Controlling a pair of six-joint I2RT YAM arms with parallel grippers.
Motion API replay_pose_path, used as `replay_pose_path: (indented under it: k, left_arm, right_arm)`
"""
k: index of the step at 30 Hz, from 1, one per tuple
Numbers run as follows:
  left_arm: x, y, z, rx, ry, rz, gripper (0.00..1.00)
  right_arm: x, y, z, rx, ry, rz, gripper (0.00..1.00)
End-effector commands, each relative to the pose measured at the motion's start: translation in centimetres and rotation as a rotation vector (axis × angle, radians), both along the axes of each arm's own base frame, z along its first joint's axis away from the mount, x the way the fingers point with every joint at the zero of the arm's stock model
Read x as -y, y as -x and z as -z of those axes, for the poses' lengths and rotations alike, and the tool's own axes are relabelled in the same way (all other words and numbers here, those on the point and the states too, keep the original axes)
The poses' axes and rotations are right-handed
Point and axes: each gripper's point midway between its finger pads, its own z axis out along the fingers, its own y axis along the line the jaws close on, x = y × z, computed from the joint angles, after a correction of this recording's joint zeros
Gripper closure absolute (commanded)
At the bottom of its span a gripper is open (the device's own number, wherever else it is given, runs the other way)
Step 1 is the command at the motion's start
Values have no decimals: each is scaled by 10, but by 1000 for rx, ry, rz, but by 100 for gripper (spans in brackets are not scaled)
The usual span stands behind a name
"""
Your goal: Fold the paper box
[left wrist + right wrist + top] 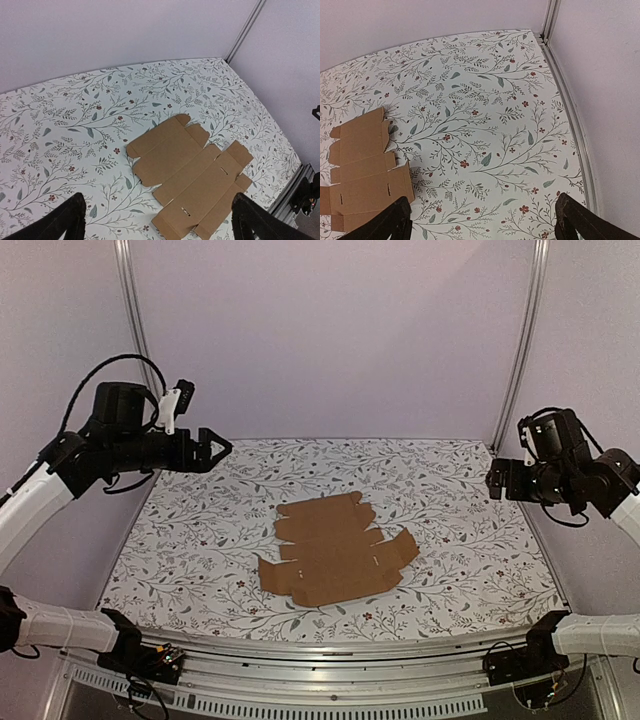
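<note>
The paper box (335, 551) is a flat, unfolded brown cardboard sheet with flaps and tabs, lying in the middle of the floral table. The left wrist view shows most of the paper box (192, 173); in the right wrist view only part of the paper box (362, 167) shows at the left edge. My left gripper (218, 448) hovers high above the table's back left, open and empty, its black fingers (65, 220) wide apart. My right gripper (492, 480) hangs high at the right side, also open and empty, with its fingers (577, 220) spread wide.
The table (200, 530) carries a white cloth with a leaf and flower pattern. Pale walls close in the back and both sides, with metal posts (520, 340) at the back corners. A metal rail (330, 650) runs along the near edge by the arm bases.
</note>
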Motion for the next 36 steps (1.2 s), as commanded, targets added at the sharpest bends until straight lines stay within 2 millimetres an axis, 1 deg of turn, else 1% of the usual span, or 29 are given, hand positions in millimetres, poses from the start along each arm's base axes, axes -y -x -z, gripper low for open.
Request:
replay_pose_path:
  k: [1, 3, 6, 10, 14, 19, 23, 26, 29, 32, 33, 36]
  left_arm:
    - [7, -2, 17, -55, 13, 24, 0]
    - [11, -4, 21, -70, 22, 29, 0]
    - [17, -7, 28, -100, 31, 42, 1]
    - [18, -7, 37, -133, 22, 43, 0]
    - [16, -3, 47, -165, 7, 42, 1]
    - [13, 2, 56, -194, 12, 29, 0]
    - [11, 8, 63, -213, 18, 26, 0]
    - [11, 12, 66, -227, 31, 29, 0]
    - [10, 16, 70, -239, 37, 27, 0]
    - [8, 19, 75, -250, 32, 24, 0]
    - [7, 21, 75, -250, 32, 25, 0]
    - [4, 25, 79, -263, 23, 17, 0]
  right_arm:
    - [10, 5, 15, -57, 17, 71, 1]
    - [0, 7, 28, -109, -2, 24, 1]
    - [-17, 10, 41, -128, -54, -63, 1]
    - [-26, 14, 48, -108, -128, -80, 1]
    - [-38, 21, 52, -116, -145, -82, 1]
    - [-75, 29, 59, -132, -182, -103, 1]
    - [-105, 36, 74, -163, -244, -96, 1]
    - [-129, 43, 80, -172, -291, -106, 1]
    - [-147, 47, 94, -210, -336, -96, 1]
    - [-160, 51, 116, -250, -391, -81, 1]
    - [-164, 52, 125, -262, -402, -77, 2]
    - [-170, 55, 145, -279, -451, -42, 3]
